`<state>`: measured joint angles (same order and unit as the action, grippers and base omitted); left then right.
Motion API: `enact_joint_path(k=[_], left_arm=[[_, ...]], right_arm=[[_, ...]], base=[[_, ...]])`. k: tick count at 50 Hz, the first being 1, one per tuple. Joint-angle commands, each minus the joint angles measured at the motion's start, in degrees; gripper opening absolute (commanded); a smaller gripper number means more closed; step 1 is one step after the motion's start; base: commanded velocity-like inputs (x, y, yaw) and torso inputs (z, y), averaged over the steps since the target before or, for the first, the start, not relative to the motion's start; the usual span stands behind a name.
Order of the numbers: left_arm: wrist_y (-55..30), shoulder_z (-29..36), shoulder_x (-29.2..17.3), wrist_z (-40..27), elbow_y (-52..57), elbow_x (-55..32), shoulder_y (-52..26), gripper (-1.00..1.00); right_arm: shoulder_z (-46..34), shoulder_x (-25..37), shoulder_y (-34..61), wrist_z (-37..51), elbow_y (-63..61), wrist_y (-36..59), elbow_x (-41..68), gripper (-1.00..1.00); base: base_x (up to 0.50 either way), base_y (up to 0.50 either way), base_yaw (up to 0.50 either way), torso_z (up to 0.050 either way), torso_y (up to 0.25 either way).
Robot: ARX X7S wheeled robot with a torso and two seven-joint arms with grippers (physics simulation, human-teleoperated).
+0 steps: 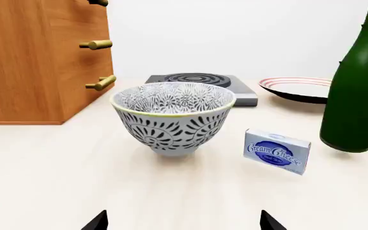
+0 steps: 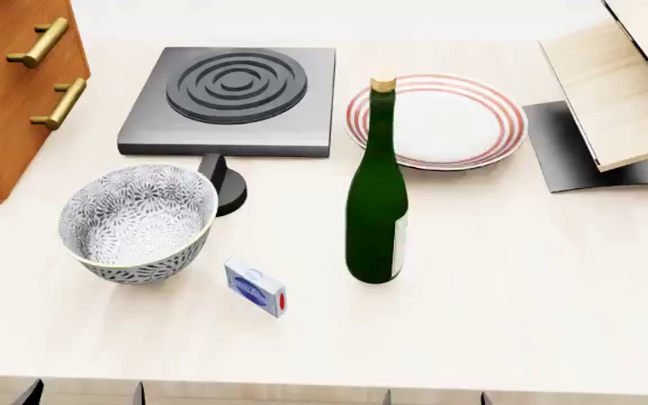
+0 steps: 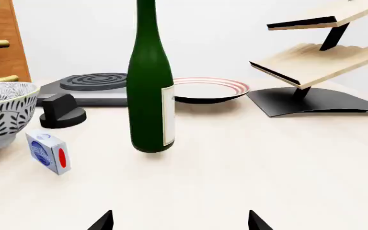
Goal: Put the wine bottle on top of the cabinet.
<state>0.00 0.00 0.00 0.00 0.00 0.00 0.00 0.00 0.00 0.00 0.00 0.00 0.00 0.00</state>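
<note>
The dark green wine bottle (image 2: 376, 211) stands upright on the pale table, cork on top, pale label on its side. It also shows in the right wrist view (image 3: 149, 91) and at the edge of the left wrist view (image 1: 358, 91). The reddish-brown cabinet (image 2: 3, 93) with brass bar handles stands at the far left, also in the left wrist view (image 1: 37, 57). My left gripper (image 1: 182, 223) is open and empty, low over the table in front of the bowl. My right gripper (image 3: 178, 223) is open and empty, a short way in front of the bottle.
A patterned bowl (image 2: 138, 221) and a cream cheese box (image 2: 256, 288) sit left of the bottle. A grey burner (image 2: 234, 97) with a black knob (image 2: 223, 181) and a red-rimmed plate (image 2: 437, 122) lie behind. A pale wood rack on a black base (image 2: 611, 93) stands at right.
</note>
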Motion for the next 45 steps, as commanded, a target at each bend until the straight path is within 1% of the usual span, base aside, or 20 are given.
enact_joint_path(k=[1, 5, 20, 21, 22, 26, 28, 29, 33, 34, 38, 42, 45], left_arm=[[-0.5, 1.6, -1.5, -1.6, 0.5, -1.5, 0.0, 1.00], [0.1, 2.4, -2.1, -2.4, -0.9, -2.1, -0.6, 1.00], [0.4, 4.6, -3.7, -4.0, -0.6, -3.4, -0.5, 1.00], [-1.1, 4.9, -3.8, -5.0, -0.4, -2.3, -0.7, 1.00], [0.3, 5.1, -3.8, -4.1, -0.5, -3.3, -0.5, 1.00], [0.4, 5.3, -4.3, -5.1, 0.1, -2.9, -0.3, 1.00], [0.4, 4.8, -4.3, -5.1, 0.8, -4.2, 0.1, 1.00], [0.5, 5.2, -4.7, -5.6, 1.3, -3.2, 0.2, 1.00], [-2.1, 5.7, -5.3, -7.0, 7.1, -1.8, 1.0, 1.00], [-4.0, 6.0, -5.5, -7.1, 10.9, -1.5, 1.5, 1.00], [-6.0, 6.6, -5.7, -7.2, 15.9, -1.7, 1.7, 1.00], [-11.6, 8.2, -6.6, -7.8, 25.6, 0.8, 0.7, 1.00], [-15.3, 8.5, -6.7, -7.7, 31.7, 0.3, 0.3, 1.00]], right_arm=[[-2.0, 1.7, -0.1, 2.0, -0.7, 0.6, 1.7, 1.00], [-2.8, 2.3, 0.7, 2.6, 1.1, -0.3, 2.2, 1.00], [-4.7, 3.8, 0.5, 4.5, 0.0, 0.2, 3.1, 1.00], [-5.0, 4.0, 0.6, 4.8, 0.4, -0.2, 2.7, 1.00], [-5.0, 4.0, 0.6, 4.8, 0.4, -0.2, 2.7, 1.00], [-5.7, 4.2, 0.0, 5.1, -1.6, 0.8, 2.8, 1.00], [-5.9, 4.4, 0.2, 5.3, -2.9, 1.6, 2.8, 1.00], [-5.9, 4.5, 0.2, 5.4, -4.0, 2.3, 3.0, 1.00], [-6.2, 4.5, -0.5, 5.9, -9.0, 4.4, 3.8, 1.00], [-6.6, 4.6, -0.8, 6.2, -11.3, 5.2, 3.6, 1.00], [-6.7, 4.9, -0.9, 7.0, -16.9, 7.0, 3.8, 1.00], [-6.1, 5.5, -0.5, 7.6, -28.8, 13.4, 5.8, 1.00], [-5.5, 5.9, 0.0, 8.4, -35.7, 17.6, 7.1, 1.00]], base=[[0.00, 0.00, 0.00, 0.000, 0.000], [0.00, 0.00, 0.00, 0.000, 0.000], [0.00, 0.00, 0.00, 0.000, 0.000], [0.00, 0.00, 0.00, 0.000, 0.000], [0.00, 0.00, 0.00, 0.000, 0.000], [0.00, 0.00, 0.00, 0.000, 0.000], [0.00, 0.00, 0.00, 0.000, 0.000], [0.00, 0.00, 0.00, 0.000, 0.000], [0.00, 0.00, 0.00, 0.000, 0.000], [0.00, 0.00, 0.00, 0.000, 0.000], [0.00, 0.00, 0.00, 0.000, 0.000], [0.00, 0.00, 0.00, 0.000, 0.000], [0.00, 0.00, 0.00, 0.000, 0.000]])
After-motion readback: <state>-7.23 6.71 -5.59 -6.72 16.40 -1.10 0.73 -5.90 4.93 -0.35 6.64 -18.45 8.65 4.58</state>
